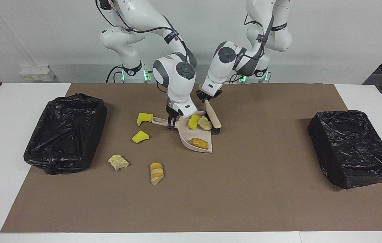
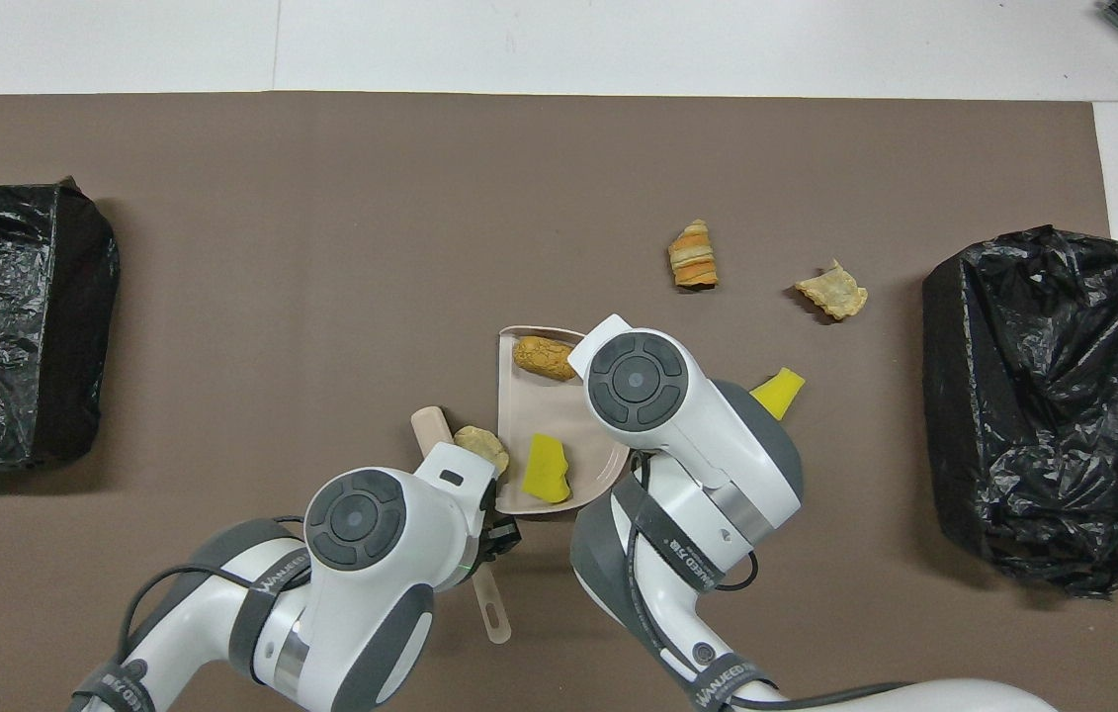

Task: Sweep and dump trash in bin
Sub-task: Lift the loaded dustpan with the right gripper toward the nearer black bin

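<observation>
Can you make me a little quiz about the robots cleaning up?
1. True or false: the left pincer holds the brush.
2. How many scraps lie on the mat, well clear of the dustpan? A) two B) four C) six
3. Fill in: the right pincer grips the dustpan by its ____.

Key: 1 true; 2 B; 3 handle.
</observation>
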{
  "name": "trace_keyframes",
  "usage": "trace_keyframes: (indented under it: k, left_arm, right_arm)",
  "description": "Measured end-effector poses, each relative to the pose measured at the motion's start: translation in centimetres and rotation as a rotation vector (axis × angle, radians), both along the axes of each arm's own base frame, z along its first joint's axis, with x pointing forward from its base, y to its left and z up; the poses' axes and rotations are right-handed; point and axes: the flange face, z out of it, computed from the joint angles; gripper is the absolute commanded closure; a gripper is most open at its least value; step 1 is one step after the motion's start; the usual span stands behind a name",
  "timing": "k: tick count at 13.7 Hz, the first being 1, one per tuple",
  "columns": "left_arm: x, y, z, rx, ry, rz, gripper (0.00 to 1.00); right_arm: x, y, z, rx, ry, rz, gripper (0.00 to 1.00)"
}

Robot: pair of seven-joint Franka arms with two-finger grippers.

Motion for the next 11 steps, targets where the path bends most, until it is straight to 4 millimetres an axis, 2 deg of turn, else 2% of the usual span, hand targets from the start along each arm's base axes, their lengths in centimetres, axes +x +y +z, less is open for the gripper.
trace_keyframes:
  k: [3, 5, 8, 11]
  left_arm:
    - [0.0, -1.6, 1.9, -0.03, -0.024, -0.021, 1.0]
    - [-0.2, -1.8, 2.3, -0.012, 0.008, -0.036, 1.0]
    - [-0.7, -0.3, 3.0, 0.053, 0.106, -0.055, 1.0]
    - [-0.4, 2.3, 4.8, 0.091, 0.131, -0.088, 1.0]
  right_arm:
    - [0.0, 0.0, 0.0, 0.0, 0.0, -0.001, 1.0]
    - [0.0, 0.0, 0.0, 0.0, 0.001, -0.001, 1.0]
    - [0.4, -0.5, 0.0, 0.003, -0.002, -0.004, 1.0]
    - [2.1, -2.6, 0.4, 0.037, -0.028, -0.021, 1.0]
